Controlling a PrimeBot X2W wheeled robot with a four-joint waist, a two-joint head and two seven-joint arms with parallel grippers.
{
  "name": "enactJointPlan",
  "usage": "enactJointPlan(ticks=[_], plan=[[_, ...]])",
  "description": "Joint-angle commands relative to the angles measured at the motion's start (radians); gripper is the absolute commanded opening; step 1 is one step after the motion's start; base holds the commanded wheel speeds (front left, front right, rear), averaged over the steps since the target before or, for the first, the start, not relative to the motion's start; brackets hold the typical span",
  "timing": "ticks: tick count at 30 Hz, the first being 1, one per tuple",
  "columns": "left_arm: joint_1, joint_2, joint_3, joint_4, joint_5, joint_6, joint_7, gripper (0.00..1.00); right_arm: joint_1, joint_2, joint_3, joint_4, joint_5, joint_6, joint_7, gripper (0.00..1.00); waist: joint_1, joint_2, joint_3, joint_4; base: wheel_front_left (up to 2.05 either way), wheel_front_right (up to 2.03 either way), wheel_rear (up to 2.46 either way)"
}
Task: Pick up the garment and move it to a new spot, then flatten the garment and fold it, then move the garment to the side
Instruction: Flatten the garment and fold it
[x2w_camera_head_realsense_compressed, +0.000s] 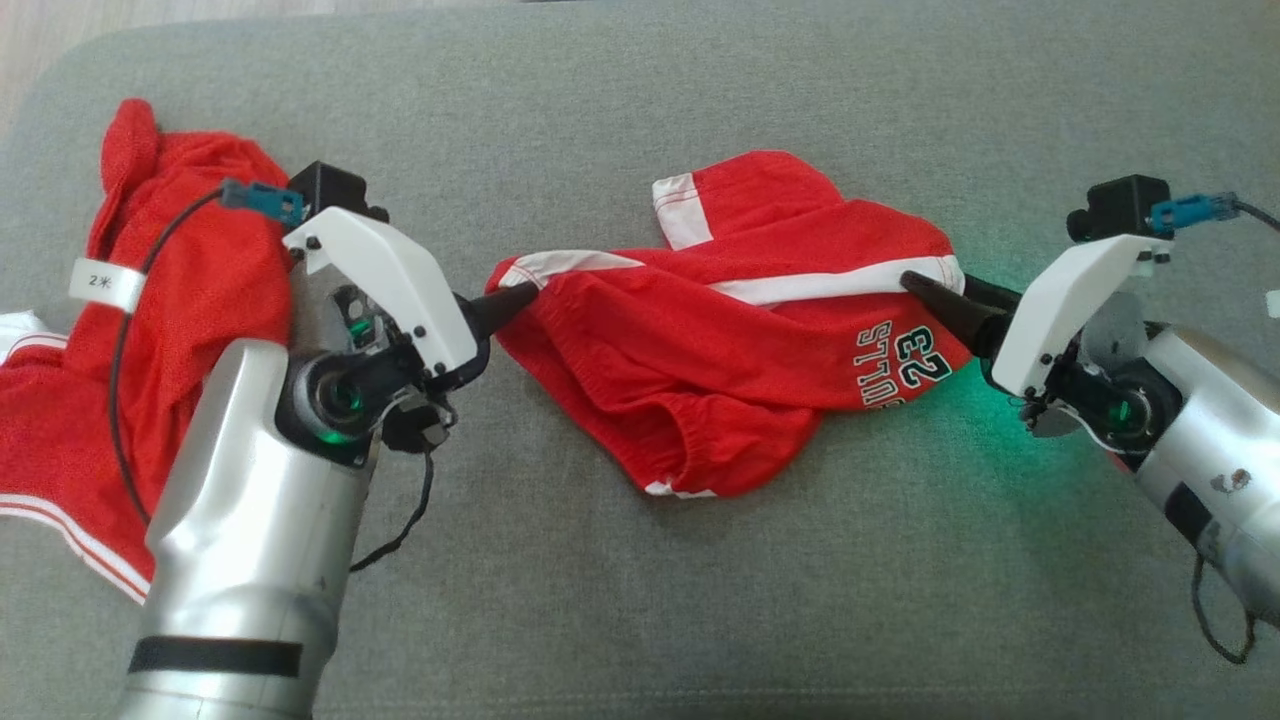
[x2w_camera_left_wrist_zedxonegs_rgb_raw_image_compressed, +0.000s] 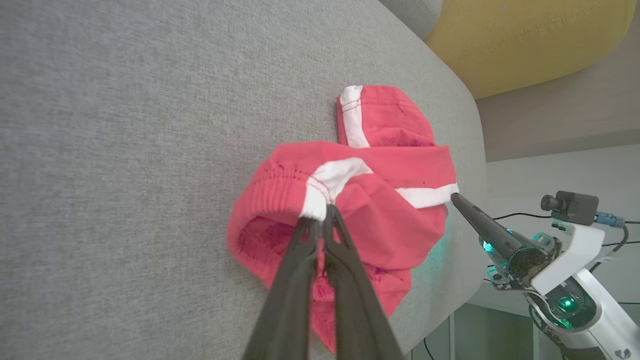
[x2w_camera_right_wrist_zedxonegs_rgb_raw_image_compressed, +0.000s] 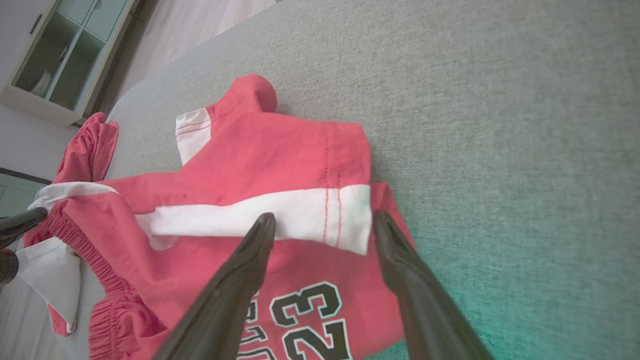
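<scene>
Grey woven upholstered seat (x2w_camera_head_realsense_compressed: 640, 600): broad, flat, with rounded corners; it carries all the cloth listed here.
Loose heap of red mesh cloth with white edging (x2w_camera_head_realsense_compressed: 190, 300): at the seat's left end, partly under the left forearm; crumpled, well apart from the next item.
Red shorts with white side stripes and a black "23" print (x2w_camera_head_realsense_compressed: 740, 380): at the seat's middle; crumpled and part-spread, the elastic waistband bunched toward the seat's left, one white-banded leg hem turned toward the seat's far edge, the printed leg toward its right.
Left gripper (x2w_camera_head_realsense_compressed: 528, 294): left of the seat's middle; its two dark fingers are pressed together on the white-trimmed waistband corner of the shorts, the cloth pinched between the tips.
Right gripper (x2w_camera_right_wrist_zedxonegs_rgb_raw_image_compressed: 322, 220): right of the seat's middle; fingers spread wide, one on either side of the white stripe at the leg hem; nothing gripped; green light on the seat beside it.
</scene>
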Motion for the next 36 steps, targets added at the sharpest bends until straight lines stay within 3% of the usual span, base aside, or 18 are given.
enactJointPlan(ticks=[1,2,3,4,12,21,30,36], plan=[[-0.059,0.019,0.025,-0.04,-0.004,0.006,0.003,0.0,-0.028,-0.009,-0.002,-0.007,0.005,-0.001,-0.003,0.81,0.0,0.0,0.001,0.004,0.0,0.0,0.0],[-0.059,0.019,0.024,-0.04,-0.004,0.006,0.003,0.0,-0.029,-0.008,0.0,-0.007,0.006,-0.001,-0.005,0.53,0.0,0.0,0.001,0.005,0.0,0.0,0.0],[-0.059,0.018,0.023,-0.04,-0.004,0.006,0.003,0.0,-0.03,-0.007,0.001,-0.008,0.006,-0.001,-0.008,0.35,0.0,0.0,0.0,0.006,0.0,0.0,0.0],[-0.058,0.018,0.022,-0.04,-0.005,0.006,0.004,0.0,-0.03,-0.006,0.003,-0.009,0.006,-0.001,-0.013,0.02,0.0,0.0,0.0,0.006,0.0,0.0,0.0],[-0.048,0.023,0.03,-0.037,-0.011,0.006,-0.007,0.0,-0.032,-0.011,-0.002,-0.039,0.001,-0.001,-0.112,0.0,0.0,0.0,-0.008,0.0,0.0,0.0,0.0],[-0.099,0.034,0.058,-0.09,-0.011,-0.021,-0.068,0.0,-0.072,-0.073,-0.023,-0.161,-0.015,-0.001,-0.244,0.0,0.0,0.0,0.006,-0.015,0.0,0.0,0.0],[-0.442,0.007,-0.003,-0.004,0.05,-0.032,-0.066,0.0,-0.319,-0.147,-0.086,-0.22,0.03,-0.001,-0.172,0.0,0.0,0.0,0.157,-0.014,0.0,0.0,0.0],[-0.764,-0.007,-0.02,0.101,0.116,-0.052,-0.157,0.0,-0.538,-0.192,-0.168,-0.213,0.048,-0.001,-0.149,0.0,0.0,0.0,0.276,-0.02,0.0,0.0,0.0]])
